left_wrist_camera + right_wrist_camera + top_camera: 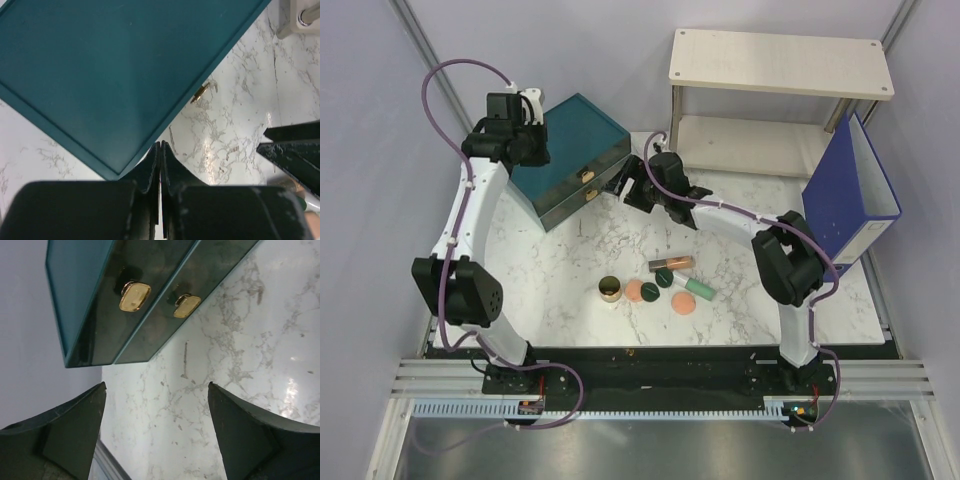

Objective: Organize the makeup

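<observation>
The makeup lies in a cluster at the table's middle: a gold-lidded jar (610,290), two peach-pink discs (634,291) (683,303), two dark green compacts (664,278) (649,291), a copper-tipped clear tube (671,263) and a mint-green tube (696,288). My left gripper (527,152) (160,145) is shut and empty, above the left end of the teal drawer box (570,160) (115,75). My right gripper (628,188) (156,385) is open and empty, just in front of the box's two gold drawer knobs (135,296) (187,306).
A wooden shelf (780,65) stands at the back right. A big blue binder (850,190) stands at the right edge. My right gripper's fingers (295,150) show at the right of the left wrist view. Both drawer fronts look pushed in.
</observation>
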